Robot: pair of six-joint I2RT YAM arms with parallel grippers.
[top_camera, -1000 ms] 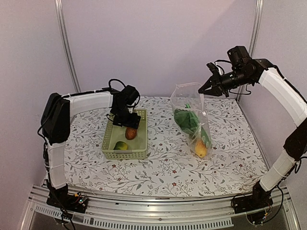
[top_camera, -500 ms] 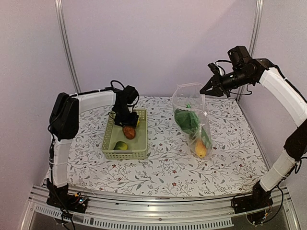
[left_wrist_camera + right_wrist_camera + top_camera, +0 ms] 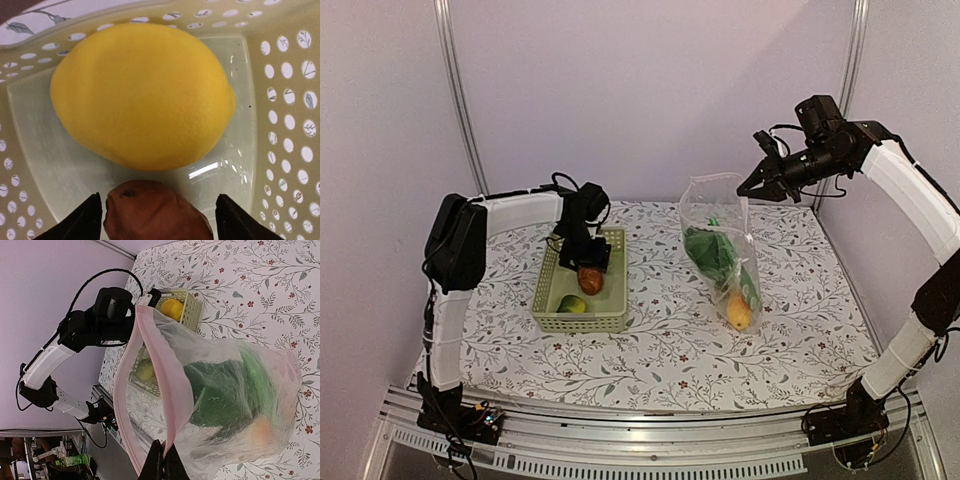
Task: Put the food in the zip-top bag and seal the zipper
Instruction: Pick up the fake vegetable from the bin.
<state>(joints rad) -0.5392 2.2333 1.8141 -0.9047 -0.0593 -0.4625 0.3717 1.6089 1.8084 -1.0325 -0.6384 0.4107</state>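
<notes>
The clear zip-top bag (image 3: 720, 245) hangs upright over the table, mouth open, with green leafy pieces and an orange-yellow piece (image 3: 738, 312) inside. My right gripper (image 3: 748, 188) is shut on its pinkish zipper strip (image 3: 160, 390) at the mouth edge and holds the bag up. My left gripper (image 3: 586, 268) is open, down inside the pale green basket (image 3: 565, 320), its fingertips (image 3: 82, 220) on either side of the reddish-brown round fruit (image 3: 155, 212). A yellow lemon (image 3: 142, 95) lies just beyond that fruit. A green-and-yellow fruit lies at the basket's near end.
The table has a floral cloth (image 3: 660, 350). The basket walls (image 3: 285, 115) close in around my left gripper. A metal rail (image 3: 620, 440) runs along the near edge, and upright poles (image 3: 460, 110) stand at the back corners.
My left gripper has sunk lower into the basket and now straddles the reddish-brown fruit. The right gripper and the bag have hardly moved.
</notes>
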